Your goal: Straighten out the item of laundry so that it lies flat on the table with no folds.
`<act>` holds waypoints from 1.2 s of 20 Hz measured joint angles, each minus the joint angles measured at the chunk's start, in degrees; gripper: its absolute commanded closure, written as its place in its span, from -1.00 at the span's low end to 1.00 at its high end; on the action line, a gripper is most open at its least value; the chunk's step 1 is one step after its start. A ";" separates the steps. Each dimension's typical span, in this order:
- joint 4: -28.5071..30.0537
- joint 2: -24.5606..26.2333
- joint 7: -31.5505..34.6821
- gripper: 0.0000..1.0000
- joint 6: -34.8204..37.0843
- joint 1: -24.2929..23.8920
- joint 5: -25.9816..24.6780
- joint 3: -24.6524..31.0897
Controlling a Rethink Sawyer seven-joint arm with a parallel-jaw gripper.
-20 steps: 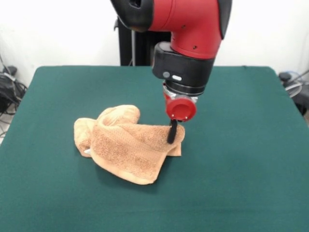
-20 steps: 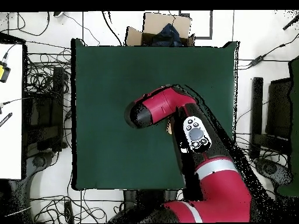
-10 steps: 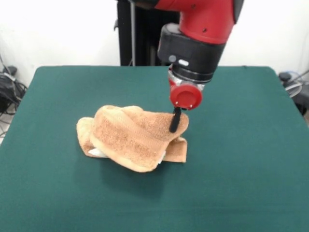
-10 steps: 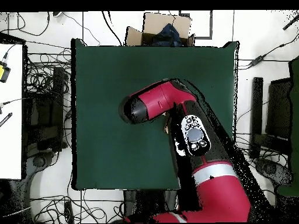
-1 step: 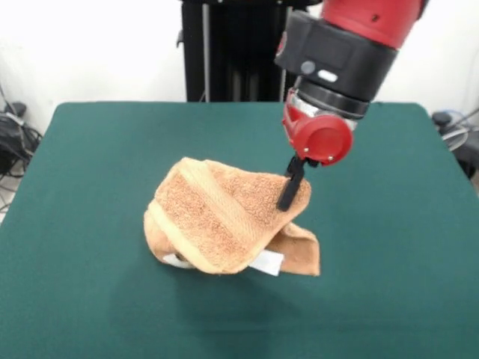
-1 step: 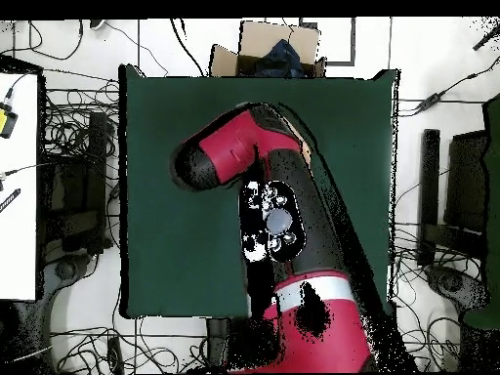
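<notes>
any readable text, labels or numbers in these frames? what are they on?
No text can be read in either view.
White tag on the towel: any print is too small to read.
Pale mark on the arm's black wrist: no legible characters.
Gripper: no markings visible.

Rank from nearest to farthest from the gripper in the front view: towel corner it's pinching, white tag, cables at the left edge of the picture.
1. The towel corner sits at the gripper, pinched and lifted.
2. The white tag hangs below the gripper, at the towel's near edge.
3. The cables lie off the table, far out at the picture's left.
</notes>
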 measured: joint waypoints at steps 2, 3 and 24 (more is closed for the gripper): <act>-2.42 0.04 0.89 1.00 -0.02 2.01 -1.24 -1.67; -3.03 0.03 0.98 1.00 -0.02 2.40 -1.28 -2.04; -10.18 -5.30 12.44 1.00 2.04 20.68 -26.59 -24.72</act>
